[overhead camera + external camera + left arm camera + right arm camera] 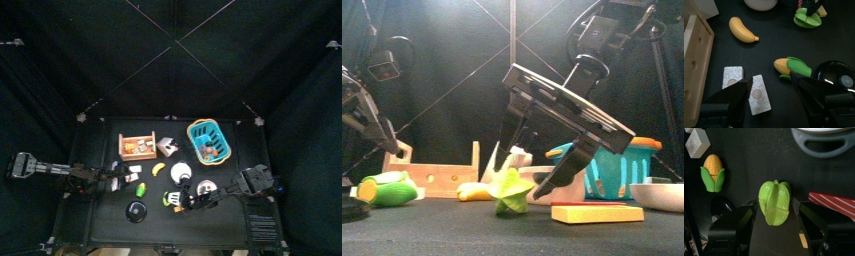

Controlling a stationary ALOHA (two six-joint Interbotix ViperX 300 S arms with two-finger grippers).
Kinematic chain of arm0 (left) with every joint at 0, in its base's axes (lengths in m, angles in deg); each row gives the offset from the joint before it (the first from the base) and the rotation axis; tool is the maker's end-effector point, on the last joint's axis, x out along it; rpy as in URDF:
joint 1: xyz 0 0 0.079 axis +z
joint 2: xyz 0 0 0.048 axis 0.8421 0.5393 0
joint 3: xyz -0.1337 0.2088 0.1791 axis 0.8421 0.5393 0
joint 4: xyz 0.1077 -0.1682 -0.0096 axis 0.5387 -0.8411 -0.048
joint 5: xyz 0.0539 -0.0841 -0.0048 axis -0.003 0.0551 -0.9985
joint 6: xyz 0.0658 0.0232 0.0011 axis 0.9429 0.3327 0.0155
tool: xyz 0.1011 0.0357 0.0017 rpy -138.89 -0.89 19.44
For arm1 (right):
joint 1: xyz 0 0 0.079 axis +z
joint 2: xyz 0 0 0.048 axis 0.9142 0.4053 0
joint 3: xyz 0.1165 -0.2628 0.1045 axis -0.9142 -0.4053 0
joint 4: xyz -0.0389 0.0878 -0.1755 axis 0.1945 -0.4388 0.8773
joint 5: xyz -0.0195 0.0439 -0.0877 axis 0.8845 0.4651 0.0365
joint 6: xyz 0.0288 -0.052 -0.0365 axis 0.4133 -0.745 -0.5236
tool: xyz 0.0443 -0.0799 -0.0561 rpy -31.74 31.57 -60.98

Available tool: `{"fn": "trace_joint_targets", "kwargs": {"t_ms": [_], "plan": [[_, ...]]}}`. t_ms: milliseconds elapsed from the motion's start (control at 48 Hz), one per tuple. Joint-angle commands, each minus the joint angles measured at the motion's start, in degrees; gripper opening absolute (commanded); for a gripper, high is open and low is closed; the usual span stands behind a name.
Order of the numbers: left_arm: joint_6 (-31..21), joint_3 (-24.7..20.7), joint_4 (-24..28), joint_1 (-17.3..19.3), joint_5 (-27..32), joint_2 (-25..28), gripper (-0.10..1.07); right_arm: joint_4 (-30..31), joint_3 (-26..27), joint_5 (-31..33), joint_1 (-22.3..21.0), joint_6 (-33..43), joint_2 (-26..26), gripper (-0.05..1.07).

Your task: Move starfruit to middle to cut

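Between the right gripper's (pixel 777 210) spread, empty jaws sits the starfruit (pixel 775 202), on the table, its long axis running straight out from the wrist. Well off to one side, the left gripper (pixel 774 102) rests open, much farther away.

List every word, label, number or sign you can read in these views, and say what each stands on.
None: no view shows readable text.
The starfruit, corn, banana and blue basket carry no print.
The two speckled grey blocks show only a round spot each, no letters.
The red striped piece has stripes, not writing.
The wooden rack shows only holes.
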Motion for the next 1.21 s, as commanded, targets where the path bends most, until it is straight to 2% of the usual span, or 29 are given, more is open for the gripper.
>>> {"fn": "trace_joint_targets", "kwargs": {"t_ms": [0,646,1188], "plan": [[0.00,-0.62,-0.09,0.09,-0.44,0.09,0.94,0.62,0.70,0.18,-0.09,-0.09,-2.55,0.90],[0.00,-0.62,0.00,0.09,-0.44,0.09,0.94,4.57,-0.35,0.00,-1.49,-0.26,-2.72,0.90],[0.00,-0.62,0.00,0.09,-0.44,0.09,0.94,6.77,1.05,-0.18,-1.93,-0.26,-2.64,0.90]]}}
